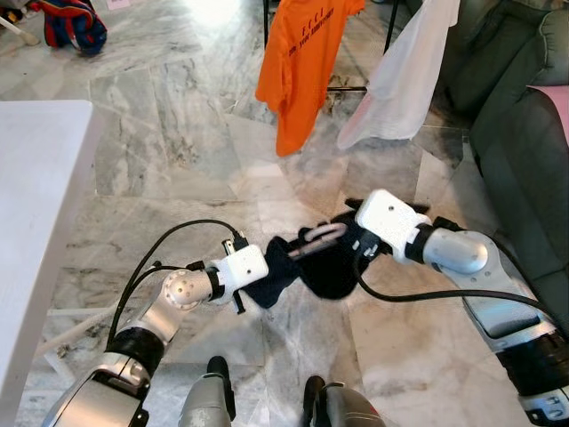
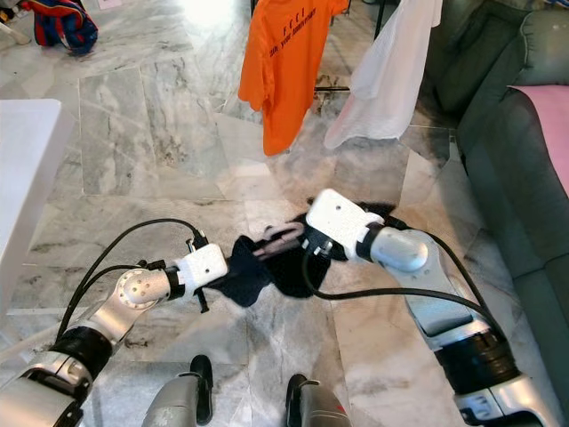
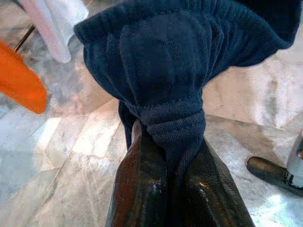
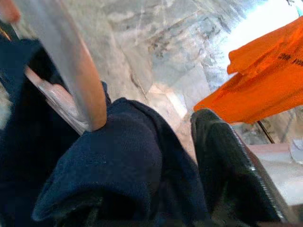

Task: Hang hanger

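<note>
Left eye view has a white worktop [image 1: 40, 231] along the left edge above the marble floor [image 1: 160, 151]; a bundle of red and blue cloth [image 1: 73, 22] lies on the floor at the far left corner. Low in the middle, the left tool [image 1: 258, 283] reaches inward from the left arm; the left wrist view shows its two black fingers [image 3: 142, 189] pressed together on a gathered fold of a dark navy garment [image 3: 165, 71]. That garment [image 1: 307, 267] is held up off the floor between the two arms; a pale hanger [image 1: 313, 240] pokes out of its upper edge, and in the right wrist view the hanger [image 4: 71, 66] runs into the cloth just beside the tool. The right tool [image 1: 348, 242] meets the garment from the right, with navy cloth bunched between its open fingers [image 4: 232, 161]. Farther back, an orange T-shirt [image 1: 302, 62] hangs from a dark rack [image 1: 351, 87]; a white shirt [image 1: 404, 76] hangs to its right; a grey-green sofa [image 1: 520, 133] fills the right side, with a pink cloth [image 1: 556, 107] on it.
</note>
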